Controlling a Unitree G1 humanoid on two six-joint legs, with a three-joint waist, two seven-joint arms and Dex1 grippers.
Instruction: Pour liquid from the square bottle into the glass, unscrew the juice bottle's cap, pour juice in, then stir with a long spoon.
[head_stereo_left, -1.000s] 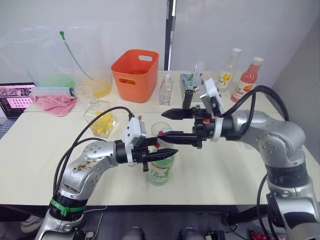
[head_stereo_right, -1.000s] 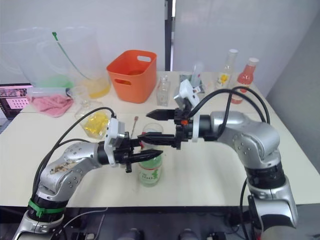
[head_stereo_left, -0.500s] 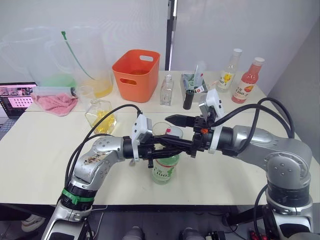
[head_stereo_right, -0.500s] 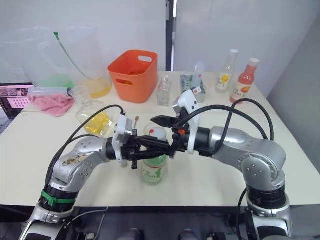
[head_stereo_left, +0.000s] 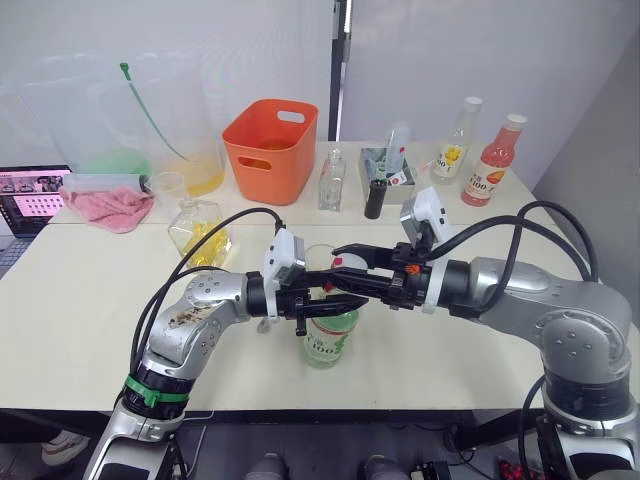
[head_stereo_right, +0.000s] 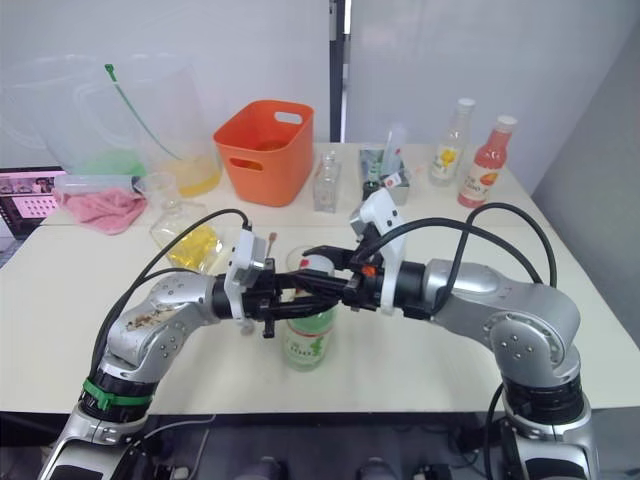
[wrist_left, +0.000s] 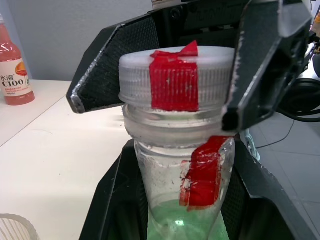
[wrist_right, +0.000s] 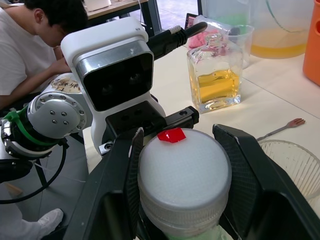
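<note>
The juice bottle (head_stereo_left: 325, 337) stands upright near the table's front edge, green-tinted with a white-and-green label. My left gripper (head_stereo_left: 322, 298) is shut on its neck, just under the juice bottle's cap (wrist_left: 177, 75), which is white with red tape. My right gripper (wrist_right: 184, 175) reaches in from the right, its fingers (wrist_left: 260, 55) pressed against both sides of the cap. The glass (head_stereo_left: 320, 256) stands just behind the bottle. The square bottle (head_stereo_left: 200, 229) with yellow liquid sits to the left. The long spoon (wrist_right: 285, 126) lies on the table beside the glass, its forked end showing.
An orange basket (head_stereo_left: 270, 135), a small clear bottle (head_stereo_left: 332, 180), a yellow-labelled bottle (head_stereo_left: 455, 140) and a pink-red bottle (head_stereo_left: 492, 160) line the back. Large pitchers (head_stereo_left: 170, 120), a measuring cup (head_stereo_left: 168, 185) and a pink cloth (head_stereo_left: 105, 205) sit back left. A person (wrist_right: 45, 30) sits to the left, beside my left arm.
My right gripper has come down and forward and closed its wide-open fingers onto the cap. The left gripper keeps its hold on the bottle's neck.
</note>
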